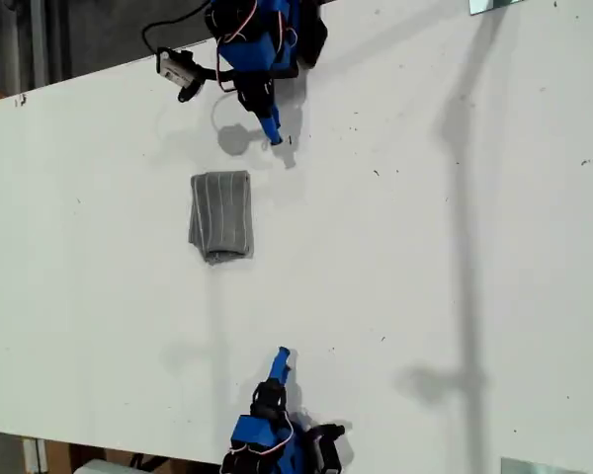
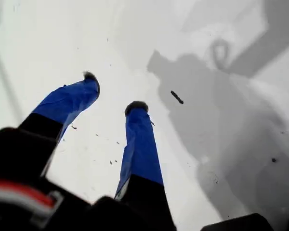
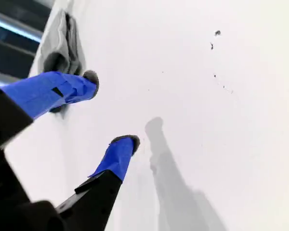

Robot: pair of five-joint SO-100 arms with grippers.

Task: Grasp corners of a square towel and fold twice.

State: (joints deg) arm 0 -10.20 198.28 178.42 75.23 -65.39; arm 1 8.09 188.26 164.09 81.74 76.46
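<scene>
Lengthwise, the folded towel (image 1: 220,216) runs between the exterior view's top and bottom.

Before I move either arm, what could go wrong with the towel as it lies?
1. The towel lies folded in layers, and its end toward the exterior view's bottom looks bunched. A pinch there might catch only the top layer and pull the fold open.
2. My first gripper is open and empty, and its wrist view shows no towel, so its approach would likely be poorly aimed.
3. My second gripper is partly closed with the towel off to one side, so closing now would probably miss.
</scene>
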